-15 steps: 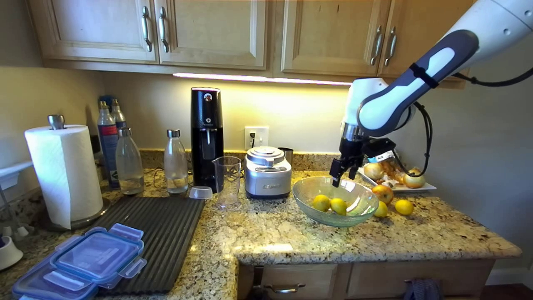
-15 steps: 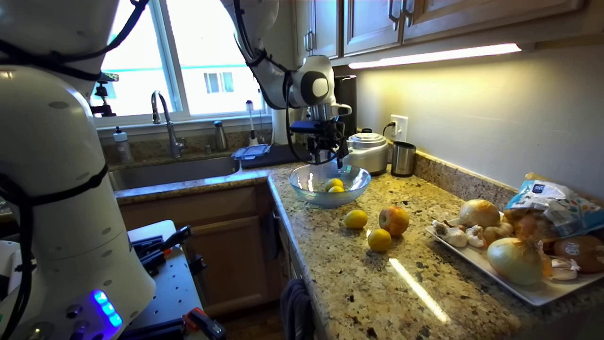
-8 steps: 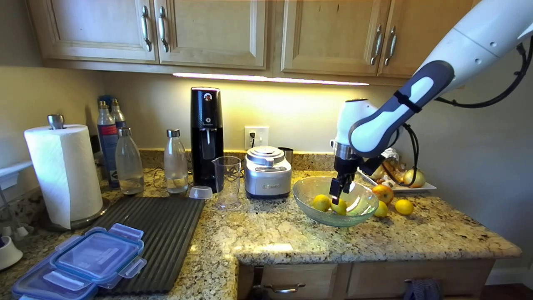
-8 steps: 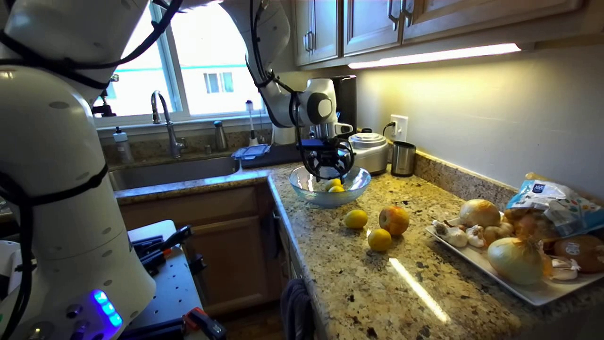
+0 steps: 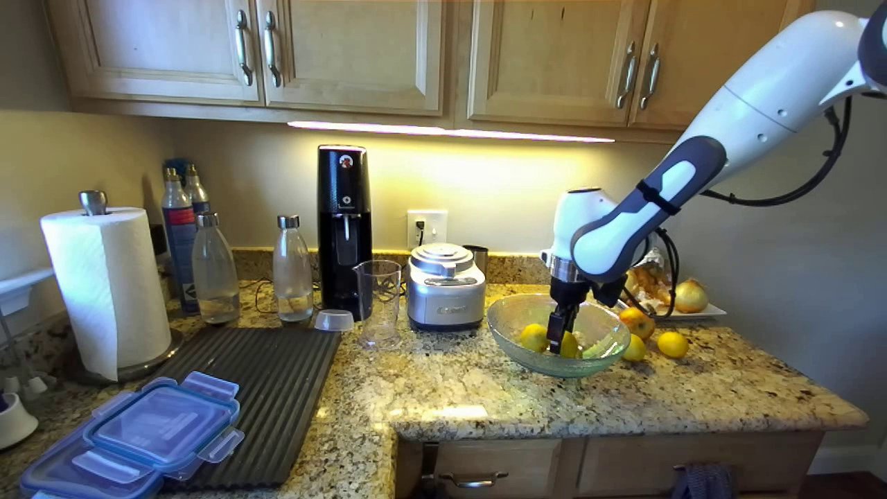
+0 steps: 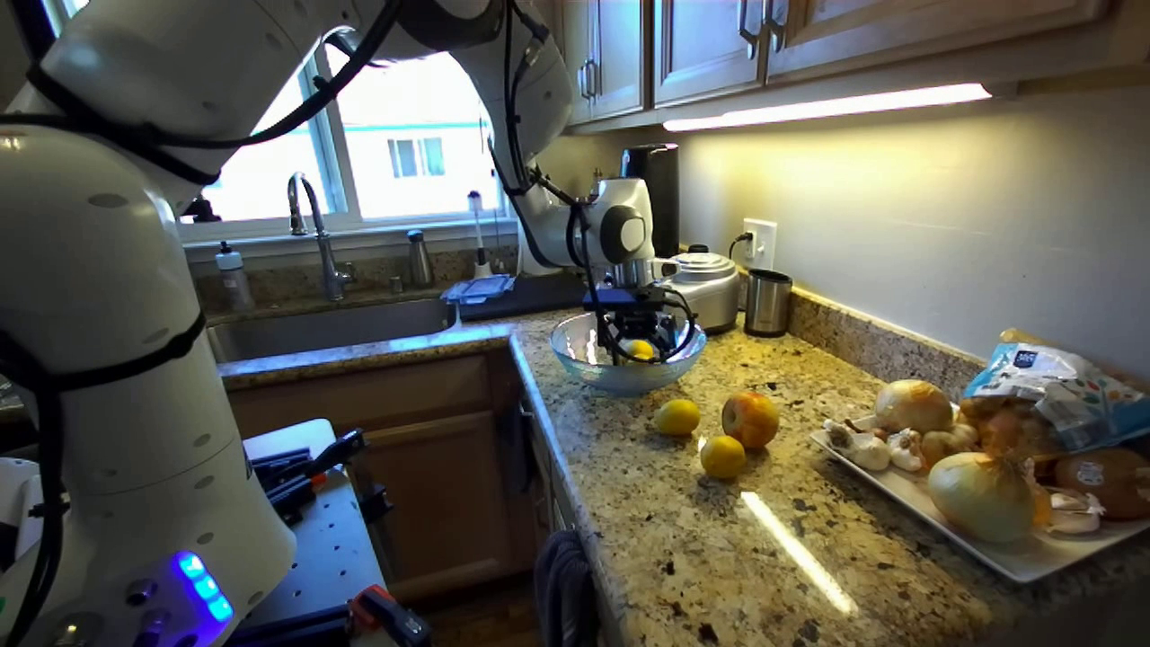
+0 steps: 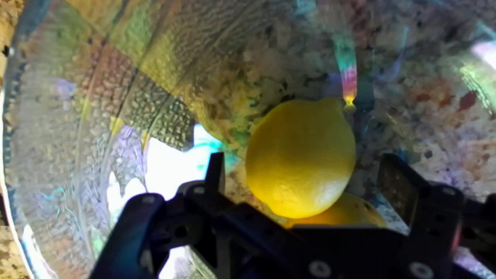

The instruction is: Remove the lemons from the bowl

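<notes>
- Left in the wrist view, the bowl [image 7: 42, 116] curves upward in textured clear glass. If the pincer [image 7: 304, 172] goes too deep, we could scrape that glass or shove the bowl along the counter [image 5: 443, 395].
- At centre, the pincer's jaws are well apart, one on either side of the first lemon [image 7: 300, 159], with a gap showing at each; nothing is gripped. Should they meet it off-centre, we think the smooth, rounded skin could slip and the fruit roll away.
- Slightly right and lower, the second lemon [image 7: 345, 212] lies close by, partly hidden by the pincer. We cannot tell whether the two touch; such crowding might mean a bumped neighbour or a spoiled hold.
- Farther right, in an exterior view, a third lemon [image 5: 634, 348], an apple [image 5: 636, 322] beyond it and a fourth lemon [image 5: 672, 344] rest on the counter beside the bowl. A lemon let go above them could knock one rolling.
- The first lemon, inside the bowl, looks plump and bright yellow, with a nub at its upper right and a pale sheen low down.
- The second, also inside, shows us a deeper orange-yellow strip.
- The third and fourth, outside it, look to us like plain yellow ovals.
</notes>
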### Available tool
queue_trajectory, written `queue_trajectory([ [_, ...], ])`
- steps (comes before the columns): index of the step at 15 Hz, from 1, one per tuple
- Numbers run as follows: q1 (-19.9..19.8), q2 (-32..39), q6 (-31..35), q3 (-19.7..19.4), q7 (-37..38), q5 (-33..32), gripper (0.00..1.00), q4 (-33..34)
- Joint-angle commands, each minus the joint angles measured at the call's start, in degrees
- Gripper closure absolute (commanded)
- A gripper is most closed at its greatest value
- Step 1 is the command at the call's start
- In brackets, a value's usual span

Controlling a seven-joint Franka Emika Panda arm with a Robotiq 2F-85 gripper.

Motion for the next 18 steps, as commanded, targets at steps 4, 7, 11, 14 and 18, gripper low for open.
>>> queue_trajectory([
  [4, -2.3, 2.26, 1.17, 1.17, -4.01, -0.5, 0.33, 2.4],
  [7, -2.2, 0.73, 1.39, 1.81, -3.94, -0.21, 0.55, 1.18],
  [11, -0.29, -2.95, 1.51, 0.54, -1.15, -1.14, 0.65, -1.81],
  [14, 0.6, -6.35, -0.24, -0.17, 0.48, -1.38, 0.66, -3.27],
  [18, 1.55, -12.04, -2.38, -1.94, 4.32, -2.01, 0.66, -5.11],
])
